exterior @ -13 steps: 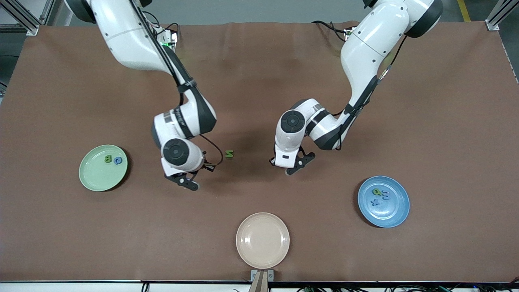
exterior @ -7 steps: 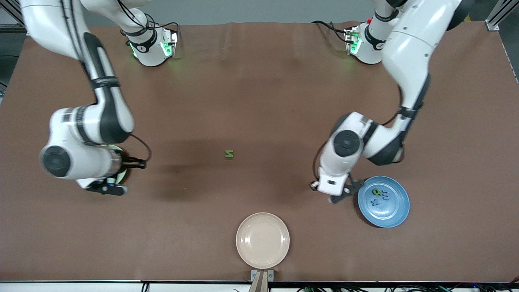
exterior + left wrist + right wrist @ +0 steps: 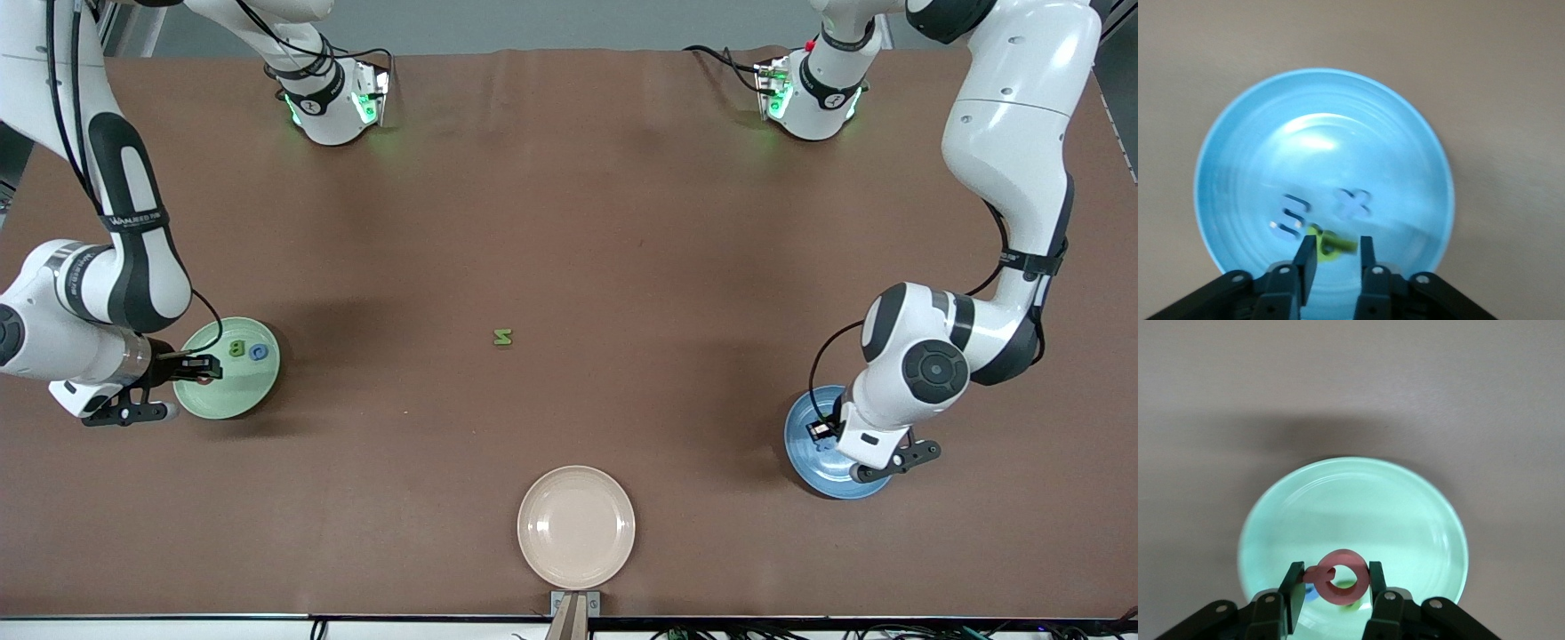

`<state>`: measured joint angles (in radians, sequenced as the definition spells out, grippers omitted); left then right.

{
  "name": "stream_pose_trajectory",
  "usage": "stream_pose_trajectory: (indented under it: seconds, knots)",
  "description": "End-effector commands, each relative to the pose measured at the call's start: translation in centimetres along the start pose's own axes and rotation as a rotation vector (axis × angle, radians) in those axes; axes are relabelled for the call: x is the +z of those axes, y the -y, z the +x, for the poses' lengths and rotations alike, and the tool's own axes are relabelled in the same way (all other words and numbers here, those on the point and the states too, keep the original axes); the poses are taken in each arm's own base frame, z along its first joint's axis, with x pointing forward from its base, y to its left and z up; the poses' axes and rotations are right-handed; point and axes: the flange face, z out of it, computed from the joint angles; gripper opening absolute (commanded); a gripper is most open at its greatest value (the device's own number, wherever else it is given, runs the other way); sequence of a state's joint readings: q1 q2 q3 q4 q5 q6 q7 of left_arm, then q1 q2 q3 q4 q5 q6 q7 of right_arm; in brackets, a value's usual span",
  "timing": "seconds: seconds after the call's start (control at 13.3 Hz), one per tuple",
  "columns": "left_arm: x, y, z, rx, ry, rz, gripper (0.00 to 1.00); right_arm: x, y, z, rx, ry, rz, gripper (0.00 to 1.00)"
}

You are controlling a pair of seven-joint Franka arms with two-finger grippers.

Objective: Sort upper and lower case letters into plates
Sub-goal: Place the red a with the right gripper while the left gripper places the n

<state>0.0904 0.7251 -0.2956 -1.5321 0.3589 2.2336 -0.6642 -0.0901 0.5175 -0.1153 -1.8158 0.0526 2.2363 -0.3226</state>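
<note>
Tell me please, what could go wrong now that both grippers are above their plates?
1. The right gripper holds a pink ring-shaped letter over the green plate, close to its rim; released here, it might roll out.
2. The left gripper is above the blue plate, right by the yellow-green letter; descending could knock it.
3. The green letter remains alone mid-table and might be forgotten.

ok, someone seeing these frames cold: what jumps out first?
Both arms are spread to the table's ends, each over a plate. The right gripper holds a pink ring-shaped letter in its jaws over the mint green plate. The left gripper hangs over the blue plate. A lone green letter lies mid-table, and the beige plate nearest the front camera holds nothing.
</note>
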Motion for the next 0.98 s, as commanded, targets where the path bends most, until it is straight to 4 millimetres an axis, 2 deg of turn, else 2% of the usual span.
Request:
stream_pose_trajectory:
  seconds: [0.0, 0.23, 0.45, 0.6, 0.75, 0.83, 0.9]
  knots:
    - [-1.4, 1.0, 0.7, 0.021, -0.028, 0.007, 1.00, 2.8, 0.8, -0.7, -0.031, -0.015, -0.010, 0.27]
    - [-6.1, 1.8, 0.9, -0.005, -0.039, 0.012, 1.00, 4.9, 1.2, -0.8, -0.027, -0.002, -0.003, 0.28]
    - [-10.6, 2.6, 0.8, -0.008, -0.059, 0.038, 1.00, 5.3, 1.8, -0.6, -0.036, 0.004, 0.000, 0.34]
    - [-14.9, 3.4, 0.2, -0.007, -0.059, 0.063, 1.00, 5.2, 1.9, -0.5, -0.036, 0.001, -0.001, 0.54]
    - [-20.8, 4.4, -0.8, -0.005, -0.032, 0.050, 1.00, 4.3, 2.9, -0.3, -0.041, 0.002, 0.000, 1.00]
    - [-23.6, 5.9, -1.6, 0.012, -0.006, 0.062, 1.00, 2.5, 3.9, -0.3, -0.035, 0.015, 0.006, 1.00]
    - [-25.1, 6.7, -2.0, 0.038, 0.014, 0.065, 1.00, 0.6, 5.4, -0.4, -0.009, 0.028, 0.010, 1.00]
